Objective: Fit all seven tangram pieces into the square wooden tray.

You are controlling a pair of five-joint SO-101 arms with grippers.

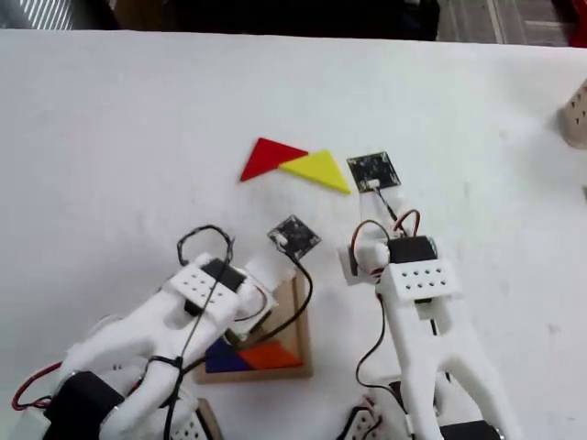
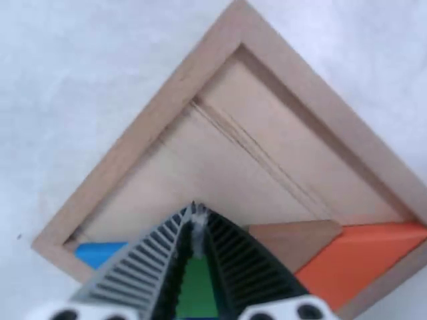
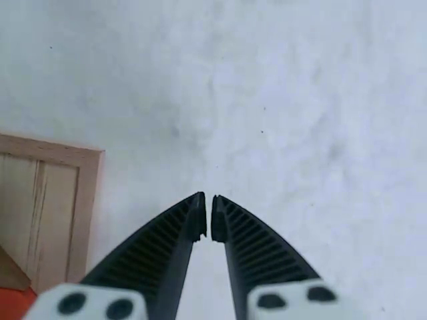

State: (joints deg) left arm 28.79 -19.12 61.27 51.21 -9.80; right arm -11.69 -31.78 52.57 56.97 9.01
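High view first: the big white counter [image 1: 110, 137] holds everything. My left arm [image 1: 174, 316] hangs over the square wooden tray [image 1: 302, 321], and my right arm [image 1: 422, 302] sits just beside the tray, over bare counter.

The left jaws are pressed together at the tips, right above the tray floor. A green piece [image 2: 197, 290] shows through the slit behind the tips. I think it lies in the tray below and is not pinched, but I am not sure. The right jaws are pressed nearly together with nothing between them.

In the tray I see an orange piece [image 2: 363, 257], a blue piece [image 2: 100, 253] and a wood-brown triangle [image 2: 293, 239], all along one side. The rest of the tray floor is bare.

The red triangle [image 1: 269, 158] and the yellow triangle [image 1: 318, 170] lie out on the counter, touching each other, well apart from the tray.

So I think we are partway through filling. Next, one arm should go out to a triangle, spread its jaws, pinch an edge, and turn the piece to fit the bare half.

I can read no words or labels anywhere.
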